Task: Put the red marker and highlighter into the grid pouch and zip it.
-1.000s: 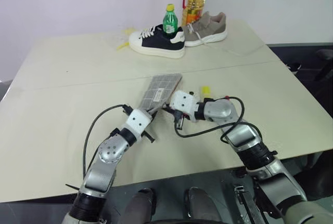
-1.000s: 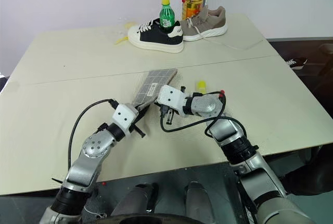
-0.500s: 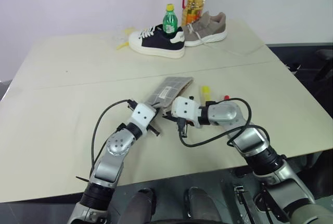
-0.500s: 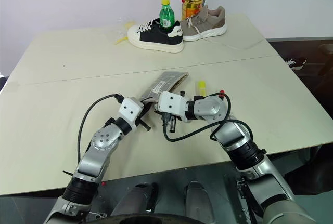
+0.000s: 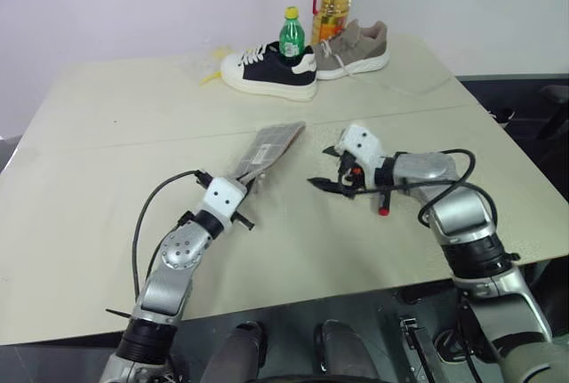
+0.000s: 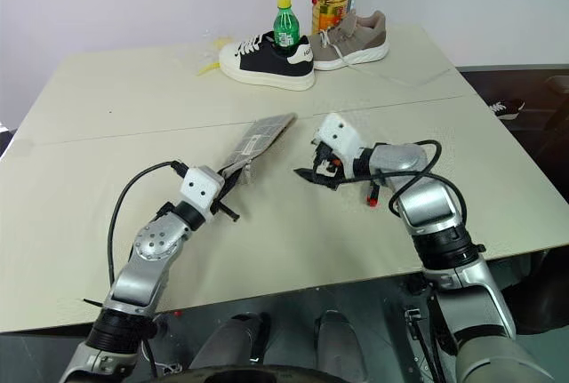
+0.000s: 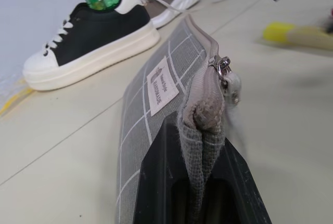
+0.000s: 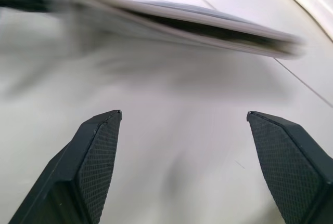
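1. Left pincer [image 5: 248, 179] is clamped on the near end of the grid pouch [image 5: 269, 144], by the zip pull; the pouch slants up off the bench [image 5: 107, 170], far end towards the shoes [image 5: 267, 70].
2. Right pincer [image 5: 327, 170] is spread wide, empty, hovering over bare bench just right of the pouch, tips aimed left and slightly down.
3. Highlighter [image 7: 296, 34] lies flat on the bench near the right pincer, seen clearest in the left wrist view; from the head views it is mostly hidden behind the right wrist.
4. Marker [image 5: 383, 209]: only a red tip shows, by the right forearm cable; rest is hidden.
5. Step in hand, likely: fetch the first pen w/ the right pincer while the left keeps the pouch steady.
6. To do it well:
   - Swing the right pincer back towards the pens, fingers straddling the barrel across its width, not its length.
   - Grip mid-barrel so it won't pivot.
   - Can't tell from these views if the zip mouth is open enough; check before inserting.
   - Keep the left grip firm, mouth facing the right pincer.
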Robot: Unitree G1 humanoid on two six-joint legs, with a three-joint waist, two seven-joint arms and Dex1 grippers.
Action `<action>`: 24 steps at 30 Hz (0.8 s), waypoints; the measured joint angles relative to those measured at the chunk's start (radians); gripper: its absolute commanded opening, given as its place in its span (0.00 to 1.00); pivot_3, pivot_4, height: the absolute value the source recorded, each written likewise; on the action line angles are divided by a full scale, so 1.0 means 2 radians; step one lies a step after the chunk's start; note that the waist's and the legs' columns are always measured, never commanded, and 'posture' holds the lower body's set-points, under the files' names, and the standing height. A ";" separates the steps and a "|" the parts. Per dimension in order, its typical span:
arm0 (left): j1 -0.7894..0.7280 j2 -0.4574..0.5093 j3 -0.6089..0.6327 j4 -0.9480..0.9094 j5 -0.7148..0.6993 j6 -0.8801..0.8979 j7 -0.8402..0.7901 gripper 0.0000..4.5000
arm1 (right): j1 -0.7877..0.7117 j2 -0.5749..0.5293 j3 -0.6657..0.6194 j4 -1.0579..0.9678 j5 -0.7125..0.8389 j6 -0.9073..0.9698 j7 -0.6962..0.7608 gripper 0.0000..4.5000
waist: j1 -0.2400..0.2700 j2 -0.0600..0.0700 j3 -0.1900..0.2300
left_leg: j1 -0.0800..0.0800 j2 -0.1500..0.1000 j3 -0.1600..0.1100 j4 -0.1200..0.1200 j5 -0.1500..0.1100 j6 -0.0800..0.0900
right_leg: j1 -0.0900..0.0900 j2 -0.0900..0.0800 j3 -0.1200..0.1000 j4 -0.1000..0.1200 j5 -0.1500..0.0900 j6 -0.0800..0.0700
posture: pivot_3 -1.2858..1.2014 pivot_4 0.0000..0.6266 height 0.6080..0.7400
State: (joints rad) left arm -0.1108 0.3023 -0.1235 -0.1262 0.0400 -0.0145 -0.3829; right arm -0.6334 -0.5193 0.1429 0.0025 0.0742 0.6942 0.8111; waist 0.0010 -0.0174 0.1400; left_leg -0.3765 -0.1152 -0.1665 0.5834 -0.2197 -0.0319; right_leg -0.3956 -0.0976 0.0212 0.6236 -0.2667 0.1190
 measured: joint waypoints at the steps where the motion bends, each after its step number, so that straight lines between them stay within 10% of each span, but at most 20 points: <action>1: 0.000 0.004 0.001 -0.001 -0.002 0.000 -0.004 0.00 | -0.008 0.001 -0.007 0.014 -0.004 0.017 -0.020 0.88 | 0.001 0.000 0.000 | 0.000 0.000 0.000 0.000 0.000 0.000 | 0.000 0.000 0.000 0.000 0.000 0.000 | 0.52 0.24 1.00; 12: 0.004 0.003 -0.001 -0.002 -0.015 -0.020 -0.019 0.00 | -0.020 0.041 -0.060 0.058 0.010 0.214 -0.138 0.88 | 0.006 0.000 0.000 | -0.002 0.000 0.000 0.001 0.000 0.000 | -0.002 0.000 0.000 0.000 0.000 0.000 | 0.52 0.24 1.00; 19: -0.001 0.000 -0.002 -0.001 -0.015 -0.021 -0.020 0.00 | -0.006 0.043 -0.060 0.041 0.025 0.227 -0.154 0.19 | 0.005 0.000 0.000 | -0.002 0.000 0.000 0.003 0.000 0.001 | -0.001 0.000 0.000 0.000 0.000 0.000 | 0.52 0.24 1.00; 24: -0.002 -0.001 0.001 -0.001 -0.015 -0.023 -0.010 0.00 | 0.004 0.027 -0.029 0.040 0.017 0.162 -0.147 0.19 | 0.005 0.000 0.000 | -0.003 0.000 0.000 0.004 0.000 0.001 | -0.001 0.000 0.000 0.000 0.000 0.000 | 0.52 0.24 1.00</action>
State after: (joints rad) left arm -0.1154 0.3006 -0.1224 -0.1288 0.0099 -0.0595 -0.4037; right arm -0.6252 -0.4649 0.0853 0.0834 0.1074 1.0190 0.5180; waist 0.0112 -0.0170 0.1400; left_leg -0.3822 -0.1152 -0.1666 0.5909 -0.2206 -0.0305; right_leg -0.3975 -0.0971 0.0204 0.6239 -0.2660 0.1184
